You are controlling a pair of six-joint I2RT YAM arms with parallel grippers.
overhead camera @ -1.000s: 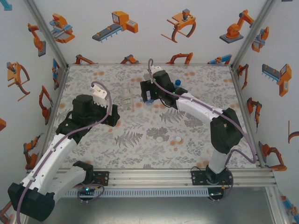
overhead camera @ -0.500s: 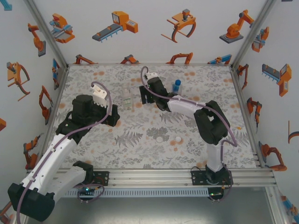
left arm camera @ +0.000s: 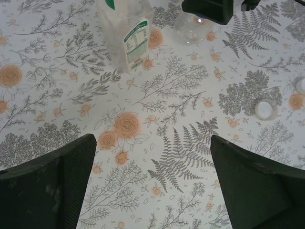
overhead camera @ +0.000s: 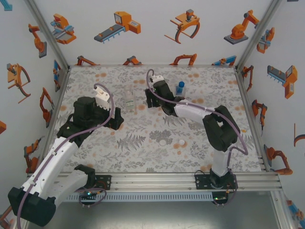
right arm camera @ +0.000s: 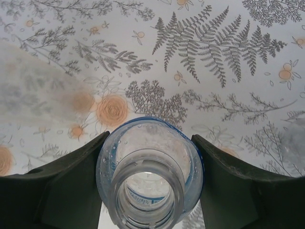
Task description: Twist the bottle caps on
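Right claw (right arm camera: 148, 139) rightward, around water bottle (right arm camera: 150, 191)

Lab robot cell: aluminium frame (overhead camera: 46, 34), printed walls (overhead camera: 152, 45)

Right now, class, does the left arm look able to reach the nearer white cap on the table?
Probably yes. The left end effector is open, and only bare tablecloth lies between it and the white cap. The right end effector, clamped on the water bottle, sits well away.
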